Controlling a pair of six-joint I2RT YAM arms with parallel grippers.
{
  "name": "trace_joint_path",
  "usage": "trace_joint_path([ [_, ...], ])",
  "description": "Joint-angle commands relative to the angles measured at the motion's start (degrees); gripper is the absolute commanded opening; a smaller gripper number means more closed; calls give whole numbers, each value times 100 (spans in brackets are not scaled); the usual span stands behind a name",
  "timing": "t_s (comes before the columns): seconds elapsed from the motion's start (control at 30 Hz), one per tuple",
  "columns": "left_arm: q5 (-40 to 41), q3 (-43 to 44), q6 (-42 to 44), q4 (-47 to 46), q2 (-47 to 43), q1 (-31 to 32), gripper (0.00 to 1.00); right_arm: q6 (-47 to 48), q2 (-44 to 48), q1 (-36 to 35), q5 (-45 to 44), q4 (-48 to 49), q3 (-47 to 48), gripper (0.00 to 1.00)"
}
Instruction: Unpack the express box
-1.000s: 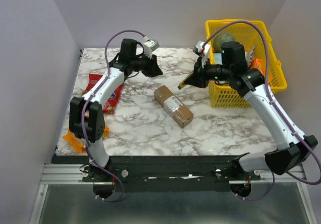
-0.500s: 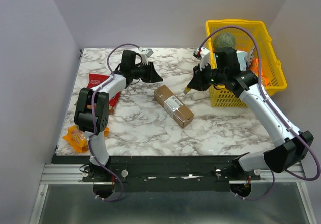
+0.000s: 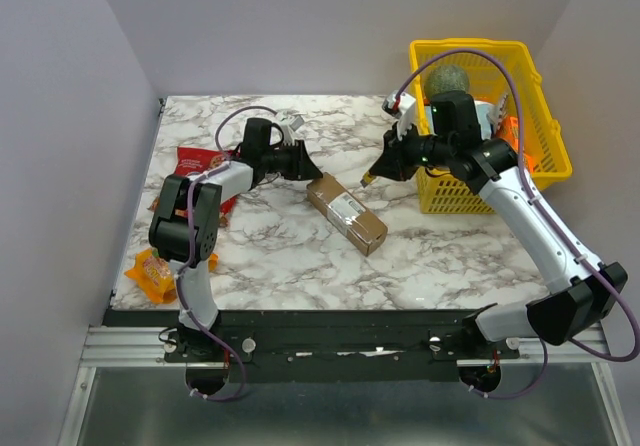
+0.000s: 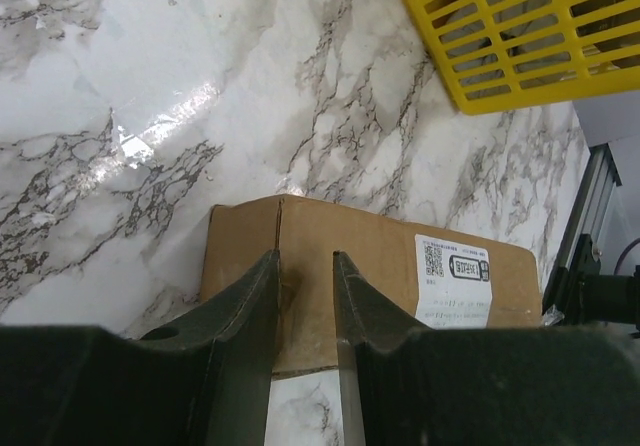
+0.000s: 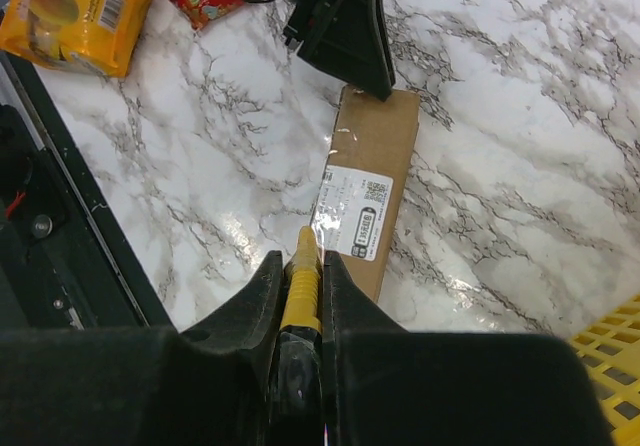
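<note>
On the marble table [image 3: 280,256], about midway between the two arms, the express box [image 3: 345,210] lies flat and closed, with its white label [image 5: 357,224] turned up. I judge that the step in hand is the opening of the carton: nothing is unpacked yet.

The right gripper [image 5: 299,266] is clenched around a yellow tool [image 5: 303,244], probably a cutter. The tip of the tool hangs over the near edge of the label, where the clear tape runs.

The left gripper [image 4: 305,261] is at the opposite, far end of the box, just above its top face. Its jaws are drawn almost together and hold nothing. Whether it presses on the cardboard or only hovers, I cannot tell from these views.

The next move calls for the tip to go down onto the tape line and then travel along the box. For this the left gripper should steady the carton, since so light a box may slide or turn under the tool.
</note>
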State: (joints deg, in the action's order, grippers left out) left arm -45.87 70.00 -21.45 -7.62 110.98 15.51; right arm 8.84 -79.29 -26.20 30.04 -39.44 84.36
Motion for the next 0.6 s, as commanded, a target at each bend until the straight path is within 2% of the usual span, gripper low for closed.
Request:
trace_joint_path([
  [0.0, -89, -380, 141, 365, -612, 75, 36, 3, 54, -114, 90, 173, -7, 0],
  [0.23, 191, -1260, -26, 358, -1499, 207, 36, 399, 45, -272, 9, 200, -16, 0],
  [0.37, 640, -1173, 650, 743, -1852, 198, 38, 539, 185, -351, 150, 313, -103, 0],
  [0.47, 185, -769, 1001, 1095, -1616, 198, 32, 470, 395, -596, -102, 866, -472, 0],
  [0.5, -165, -516, 1020, 1235, -1510, 198, 22, 426, 466, -702, -304, 1294, -621, 0],
  [0.57, -816, -251, 1169, 1341, -1142, 198, 15, 443, 607, -1069, -937, 1823, -1085, 0],
])
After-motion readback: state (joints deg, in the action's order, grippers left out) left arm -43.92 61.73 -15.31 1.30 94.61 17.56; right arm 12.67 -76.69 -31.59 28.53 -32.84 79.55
